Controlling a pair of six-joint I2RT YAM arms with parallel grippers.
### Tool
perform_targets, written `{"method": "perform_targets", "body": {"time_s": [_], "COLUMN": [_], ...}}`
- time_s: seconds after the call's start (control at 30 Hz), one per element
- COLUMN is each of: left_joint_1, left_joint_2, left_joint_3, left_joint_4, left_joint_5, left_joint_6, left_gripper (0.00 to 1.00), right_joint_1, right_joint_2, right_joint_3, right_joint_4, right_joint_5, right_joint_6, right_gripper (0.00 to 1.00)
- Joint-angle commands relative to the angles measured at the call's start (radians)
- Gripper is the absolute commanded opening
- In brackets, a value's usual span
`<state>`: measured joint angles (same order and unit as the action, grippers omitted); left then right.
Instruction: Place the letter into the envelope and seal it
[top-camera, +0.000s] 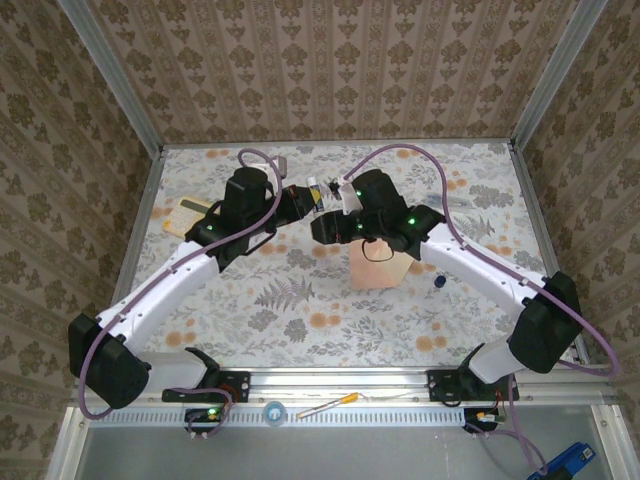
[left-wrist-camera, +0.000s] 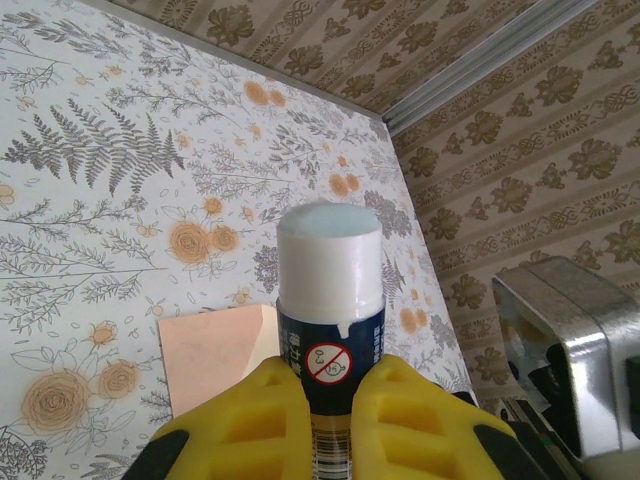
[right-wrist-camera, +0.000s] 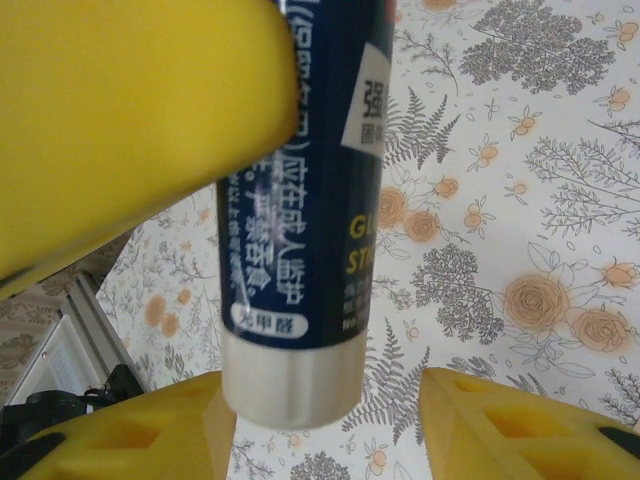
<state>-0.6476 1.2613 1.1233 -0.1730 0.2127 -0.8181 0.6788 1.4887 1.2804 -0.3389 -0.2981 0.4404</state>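
Holding the glue stick (left-wrist-camera: 331, 350) by its blue body, L gripper (left-wrist-camera: 330, 390) is clamped on it w/ the white twist base poking out toward R gripper (right-wrist-camera: 320, 400). R's fingers sit spread either side of the base, not pinching, prob. so R can twist it while L braces. The envelope (top-camera: 378, 265) lies flat on the table (top-camera: 300, 320) under R arm, paler flap showing, likely awaiting glue. Can't tell if the letter's inside.

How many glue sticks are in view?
1. The glue stick is clamped in the left gripper, and its white end sits between the fingers of the open right gripper. Another could be hidden under the arms.
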Motion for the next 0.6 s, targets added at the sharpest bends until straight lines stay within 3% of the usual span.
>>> {"method": "perform_targets", "body": {"time_s": [0.0,0.57], "left_joint_1": [-0.009,-0.011], "left_joint_2": [-0.024,-0.057], "left_joint_3": [-0.018,-0.044], "left_joint_4": [0.041,0.069], "left_joint_5": [0.011,0.030], "left_joint_6": [-0.018,-0.056], "left_gripper": [0.08,0.08], "right_joint_1": [0.007,-0.011], "right_joint_2": [0.010,-0.006], "right_joint_3": [0.028,-0.012], "right_joint_4": [0.035,0.109], "right_joint_5": [0.009,-0.045], "right_joint_6": [-0.012,0.019], "right_gripper": [0.48,0.32]}}
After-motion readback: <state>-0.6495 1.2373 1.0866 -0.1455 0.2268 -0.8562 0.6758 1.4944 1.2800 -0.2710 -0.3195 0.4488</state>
